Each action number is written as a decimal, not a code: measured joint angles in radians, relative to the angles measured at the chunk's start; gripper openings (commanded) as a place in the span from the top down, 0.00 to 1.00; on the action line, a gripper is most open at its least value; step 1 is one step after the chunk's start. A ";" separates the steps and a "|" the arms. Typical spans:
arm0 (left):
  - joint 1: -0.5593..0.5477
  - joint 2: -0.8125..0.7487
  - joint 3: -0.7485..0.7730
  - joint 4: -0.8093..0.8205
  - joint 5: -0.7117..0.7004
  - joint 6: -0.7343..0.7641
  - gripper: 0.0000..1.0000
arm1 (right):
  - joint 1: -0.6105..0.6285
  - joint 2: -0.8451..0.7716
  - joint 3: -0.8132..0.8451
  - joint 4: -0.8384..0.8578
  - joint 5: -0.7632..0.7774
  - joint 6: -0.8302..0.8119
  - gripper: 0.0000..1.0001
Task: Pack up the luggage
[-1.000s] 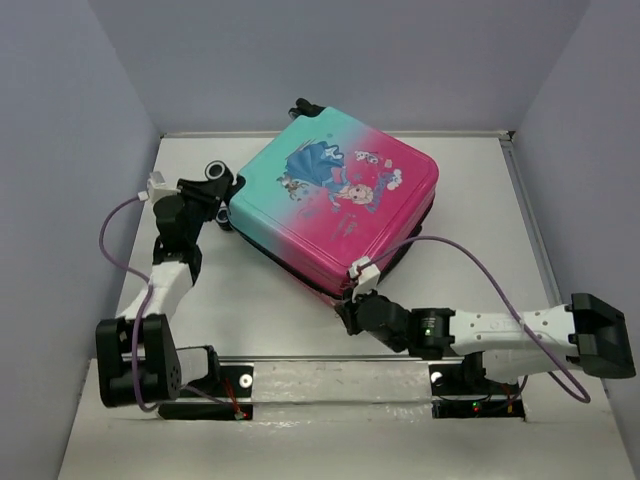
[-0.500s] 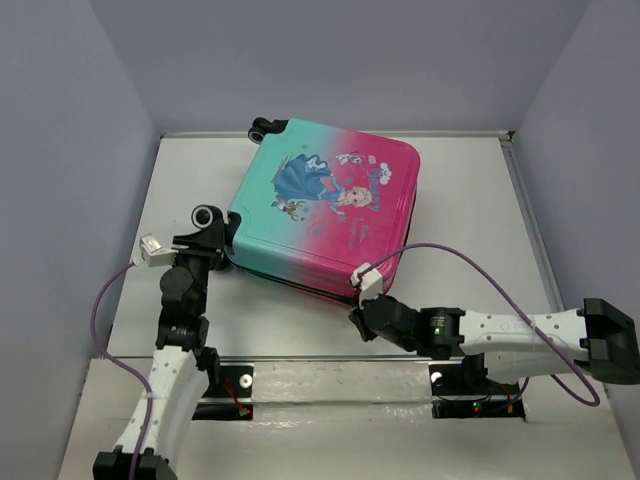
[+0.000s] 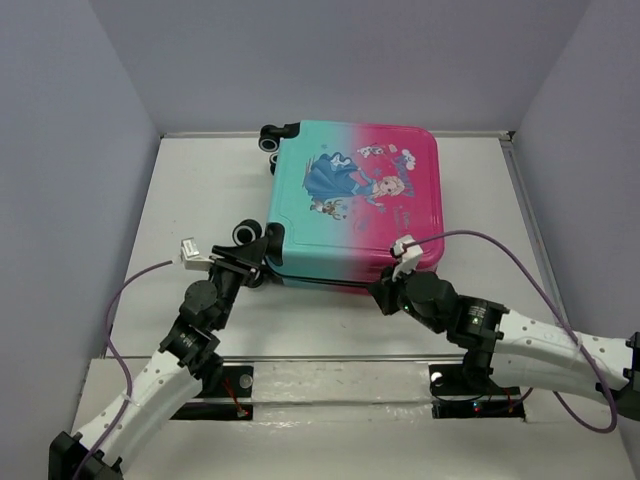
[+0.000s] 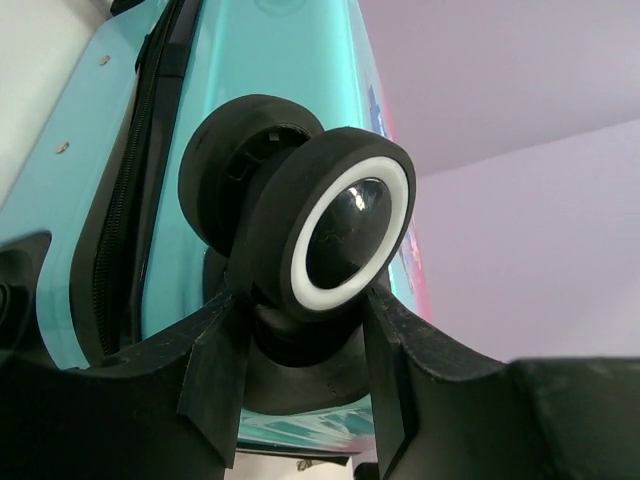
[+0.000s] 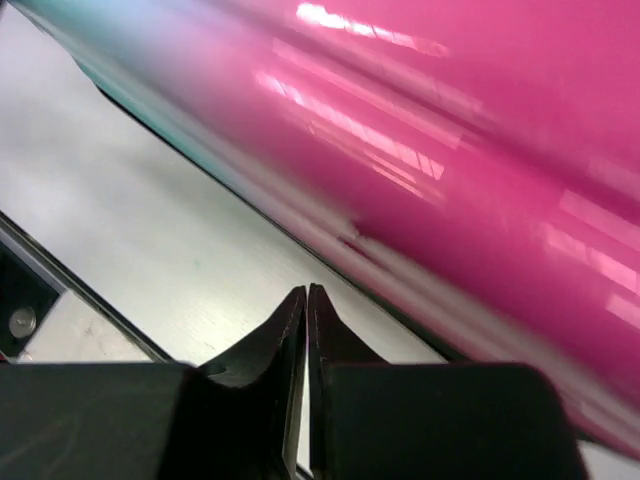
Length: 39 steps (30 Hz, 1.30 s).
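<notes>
The luggage (image 3: 350,200) lies flat and closed on the table, teal on the left, pink on the right, cartoon princess on top. My left gripper (image 3: 252,250) is shut on the wheel (image 4: 335,235) at its near left corner; the black wheel with a white ring sits between my two fingers (image 4: 215,370). My right gripper (image 3: 385,293) is shut and empty, its tips (image 5: 306,292) just short of the pink near side (image 5: 480,150) of the luggage.
A second pair of black wheels (image 3: 272,135) sticks out at the luggage's far left corner. Grey walls close in the white table (image 3: 200,190) on three sides. A metal rail (image 3: 330,375) with the arm bases runs along the near edge.
The luggage has turned counterclockwise and shifted right, now lying square to the table. My left gripper moved right and nearer with the wheel. My right gripper moved right and up along the near side.
</notes>
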 measured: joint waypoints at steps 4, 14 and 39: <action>-0.028 0.066 0.037 0.002 -0.020 0.014 0.94 | 0.000 -0.148 -0.114 -0.087 0.005 0.100 0.51; 0.065 0.193 0.254 -0.133 -0.055 0.215 0.94 | 0.000 -0.214 -0.128 -0.361 0.060 0.388 0.33; 0.216 0.223 0.220 -0.108 0.205 0.311 0.15 | -0.086 -0.046 -0.144 -0.156 0.230 0.263 0.48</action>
